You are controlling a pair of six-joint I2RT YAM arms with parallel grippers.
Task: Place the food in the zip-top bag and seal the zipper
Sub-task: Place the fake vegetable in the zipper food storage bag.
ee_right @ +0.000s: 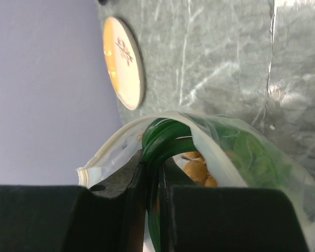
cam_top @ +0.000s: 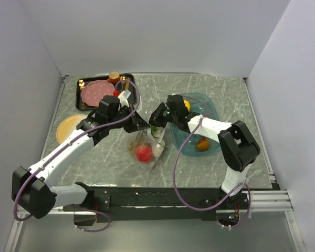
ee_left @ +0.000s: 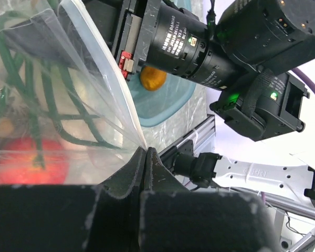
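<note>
My left gripper [cam_top: 145,126] [ee_left: 146,149] is shut on the edge of the clear zip-top bag [cam_top: 147,148] [ee_left: 68,94] and holds it up over the table's middle. Inside the bag lie a red apple [cam_top: 143,153] [ee_left: 31,165], a white piece [cam_top: 157,150] and a brown nut cluster [ee_right: 197,168]. My right gripper [cam_top: 156,126] [ee_right: 155,160] is shut on the green leaves [ee_right: 173,137] [ee_left: 37,94], which arch into the bag's mouth. The whitish zipper [ee_right: 113,147] curves open round them. Two yellow-orange fruits [cam_top: 202,144] [cam_top: 186,104] [ee_left: 153,79] sit outside the bag.
The fruits lie in a teal tray [cam_top: 212,113] [ee_left: 170,107] at the right. A black tray [cam_top: 80,92] at the back left carries a pink plate [cam_top: 97,93] and a brown cup [cam_top: 114,76]. A yellow plate [cam_top: 68,127] [ee_right: 124,63] lies at the left.
</note>
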